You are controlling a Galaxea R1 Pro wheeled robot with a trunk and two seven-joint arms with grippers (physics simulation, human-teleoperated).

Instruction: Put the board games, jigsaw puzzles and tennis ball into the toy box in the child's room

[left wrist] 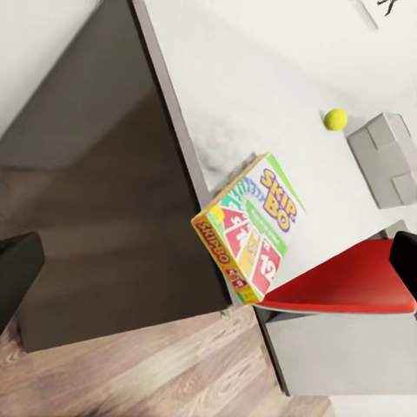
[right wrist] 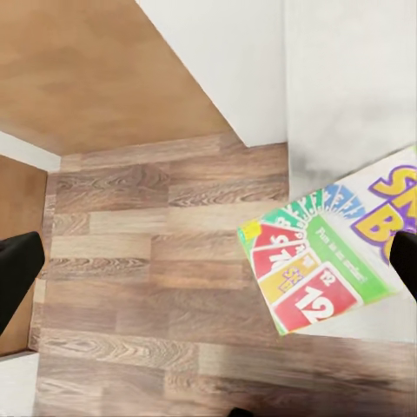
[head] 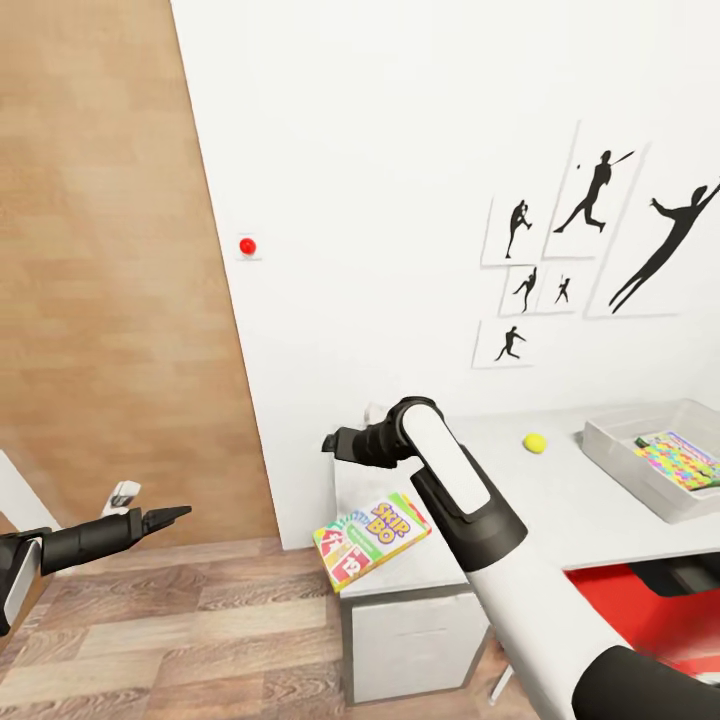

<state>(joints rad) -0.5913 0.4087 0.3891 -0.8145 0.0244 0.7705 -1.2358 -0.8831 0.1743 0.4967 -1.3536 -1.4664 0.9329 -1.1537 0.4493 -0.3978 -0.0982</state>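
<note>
Overhanging matte table (head: 560, 500) corner: flat glossy-looking SKIP-BO box (head: 371, 538)

You're looking at the SKIP-BO box (left wrist: 250, 228) lying flat at the edge of the pale table (left wrist: 261, 104), one corner hanging past the edge over the wood floor (left wrist: 139, 373). The tennis ball (left wrist: 335, 119) sits on the table well apart from the box. Near the ball you see a grey bin (left wrist: 387, 161), seen from its outer side. A red seat (left wrist: 343, 282) just beside the box's overhanging corner, lower than the table top. Dark finger tips (left wrist: 17, 269) at both frame sides, wide apart, nothing between them.
</note>
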